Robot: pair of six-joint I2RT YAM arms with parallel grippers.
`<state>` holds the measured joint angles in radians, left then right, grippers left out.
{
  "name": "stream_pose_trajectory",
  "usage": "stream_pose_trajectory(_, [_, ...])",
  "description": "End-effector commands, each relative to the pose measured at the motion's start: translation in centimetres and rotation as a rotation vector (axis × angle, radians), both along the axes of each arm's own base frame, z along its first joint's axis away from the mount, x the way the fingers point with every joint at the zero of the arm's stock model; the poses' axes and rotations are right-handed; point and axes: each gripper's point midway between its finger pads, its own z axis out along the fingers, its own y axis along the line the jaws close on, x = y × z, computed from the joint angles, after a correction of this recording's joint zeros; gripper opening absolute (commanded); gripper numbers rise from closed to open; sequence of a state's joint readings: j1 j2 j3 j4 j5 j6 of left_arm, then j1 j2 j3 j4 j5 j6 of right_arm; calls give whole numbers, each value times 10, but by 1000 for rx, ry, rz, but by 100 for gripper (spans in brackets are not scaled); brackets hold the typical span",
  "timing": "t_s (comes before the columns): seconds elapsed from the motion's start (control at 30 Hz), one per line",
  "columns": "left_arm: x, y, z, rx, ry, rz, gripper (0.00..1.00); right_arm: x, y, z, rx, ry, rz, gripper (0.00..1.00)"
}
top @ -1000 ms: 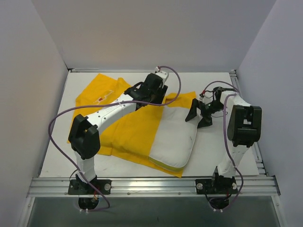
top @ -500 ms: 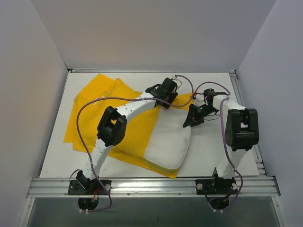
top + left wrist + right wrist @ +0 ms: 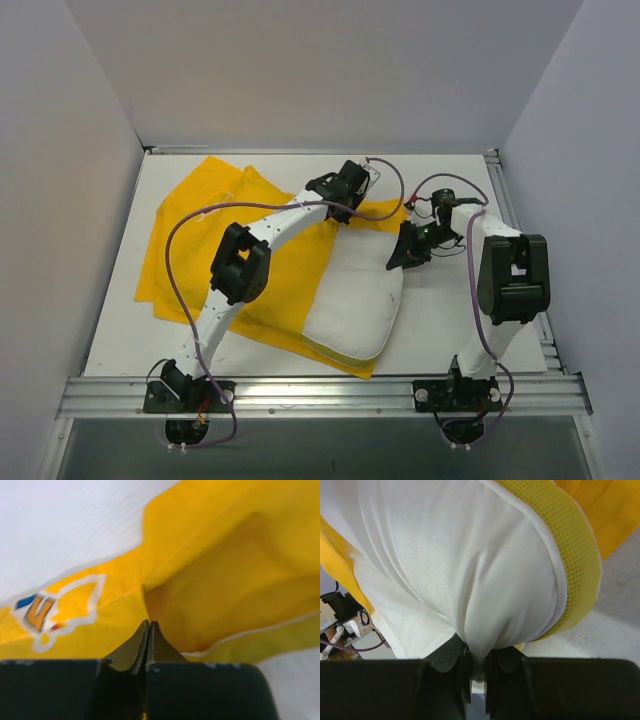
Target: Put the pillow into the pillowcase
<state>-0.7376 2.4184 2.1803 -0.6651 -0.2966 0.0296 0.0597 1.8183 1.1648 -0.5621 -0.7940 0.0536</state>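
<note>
Pillow (image 3: pixel 355 300) white, yellow mesh edge stripe; pillowcase (image 3: pixel 290 285) bright yellow, white-outlined orange-blue print.

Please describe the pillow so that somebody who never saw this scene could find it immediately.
On the white table, a large bright yellow fabric pillowcase lies spread out. Over its right end rests the soft white rectangular pillow, the only white cushion, edged by a yellow stripe.

Matt cloth pillowcase (image 3: pixel 190 250), smooth white cloth pillow (image 3: pixel 355 300), coarse mesh edging (image 3: pixel 570 540)

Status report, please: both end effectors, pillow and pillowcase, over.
Left end effector shut on pillowcase. Right end effector shut on pillow. Pillow mostly uncovered. No obstruction seen.
</note>
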Motion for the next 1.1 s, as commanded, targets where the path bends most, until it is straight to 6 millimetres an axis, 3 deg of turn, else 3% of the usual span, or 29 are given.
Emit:
stream_pose_trajectory(0.0, [-29, -51, 46, -355, 200, -182, 0, 1, 12, 18, 62, -27, -17, 0])
stream_pose_trajectory(0.03, [-62, -79, 69, -508, 310, -317, 0, 4, 14, 19, 82, -26, -34, 0])
stream_pose_trajectory(0.07, [-84, -93, 86, -581, 355, -386, 0, 13, 21, 23, 129, -55, -40, 0])
stream_pose_trajectory(0.1, [-97, -108, 136, -690, 296, -466, 0, 18, 25, 26, 154, -64, -48, 0])
stream_pose_trajectory(0.13, [-119, -124, 160, -782, 326, -485, 0, 23, 30, 31, 186, -43, -89, 0])
stream_pose_trajectory(0.17, [-141, -130, 159, -819, 366, -512, 0, 35, 37, 40, 249, -95, -93, 0])
stream_pose_trajectory(0.2, [-150, -136, 208, -901, 256, -571, 0, 40, 42, 48, 283, -102, -113, 0])
stream_pose_trajectory(0.23, [-167, -145, 217, -928, 257, -563, 0, 45, 45, 54, 319, -79, -154, 0])
stream_pose_trajectory(0.27, [-166, -143, 204, -919, 253, -499, 0, 54, 49, 62, 354, -119, -158, 0])
stream_pose_trajectory(0.3, [-165, -141, 216, -944, 215, -469, 0, 57, 50, 67, 369, -130, -163, 0])
stream_pose_trajectory(0.37, [-158, -136, 202, -953, 226, -363, 0, 60, 50, 72, 380, -139, -169, 0])
stream_pose_trajectory(0.47, [-117, -117, 157, -893, 189, -167, 0, 58, 48, 66, 365, -132, -167, 0])
stream_pose_trajectory(0.53, [-96, -104, 146, -834, 148, -126, 0, 57, 45, 60, 337, -132, -161, 0])
stream_pose_trajectory(0.57, [-80, -94, 140, -789, 122, -98, 9, 54, 43, 56, 324, -117, -163, 0])
stream_pose_trajectory(0.6, [-77, -82, 132, -722, 120, -80, 19, 55, 41, 54, 312, -129, -153, 0])
stream_pose_trajectory(0.63, [-61, -70, 144, -648, 27, -88, 28, 56, 38, 48, 281, -139, -156, 0])
stream_pose_trajectory(0.73, [-54, -22, 138, -423, -41, -61, 53, 57, 30, 35, 225, -132, -159, 0])
stream_pose_trajectory(0.77, [-59, -6, 150, -384, -69, -58, 55, 56, 29, 31, 214, -117, -166, 0])
stream_pose_trajectory(0.8, [-68, 7, 145, -332, -57, -67, 61, 56, 28, 30, 216, -103, -176, 9])
stream_pose_trajectory(0.83, [-80, 28, 147, -273, -72, -83, 62, 55, 27, 31, 217, -93, -183, 28])
stream_pose_trajectory(0.87, [-90, 38, 142, -248, -62, -92, 65, 53, 25, 31, 214, -83, -192, 28])
stream_pose_trajectory(0.9, [-99, 47, 139, -234, -51, -91, 69, 51, 23, 33, 211, -76, -201, 49])
stream_pose_trajectory(0.97, [-121, 66, 128, -179, -17, -124, 79, 37, 19, 39, 194, -60, -208, 70])
stream_pose_trajectory(1.07, [-142, 77, 110, -125, 43, -156, 82, 11, 17, 43, 167, -35, -192, 75])
